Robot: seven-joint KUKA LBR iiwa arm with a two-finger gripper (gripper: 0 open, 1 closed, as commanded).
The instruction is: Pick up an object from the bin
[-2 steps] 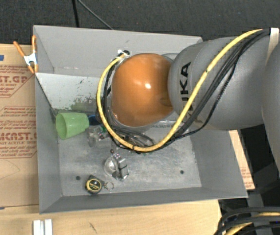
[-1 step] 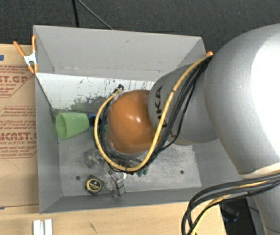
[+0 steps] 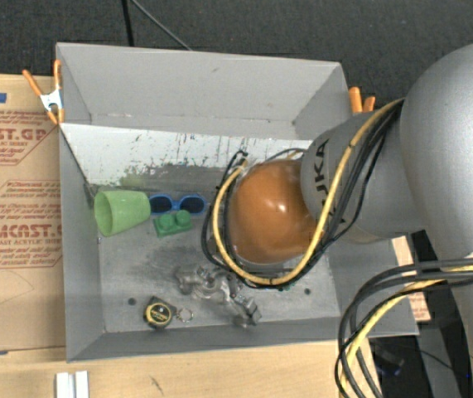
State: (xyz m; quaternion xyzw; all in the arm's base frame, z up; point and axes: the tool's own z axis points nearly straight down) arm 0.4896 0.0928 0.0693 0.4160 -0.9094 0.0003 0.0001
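The grey metal end of my gripper point(image 3: 222, 293) reaches down to the bin's front floor, just below the arm's orange cover. Nothing recognisable shows held in it. A small round black and yellow tape measure point(image 3: 158, 313) lies to its left, near the front wall, with a tiny metal ring point(image 3: 185, 313) beside it. Further back and to the left lies a small green block point(image 3: 172, 222). Behind the block is a flat blue piece with two rounded lobes point(image 3: 176, 204).
A light green plastic cup point(image 3: 121, 211) lies on its side against the bin's left wall, next to the blue piece. The arm, with its orange cover and cables, hangs over the bin's right half and hides the floor there.
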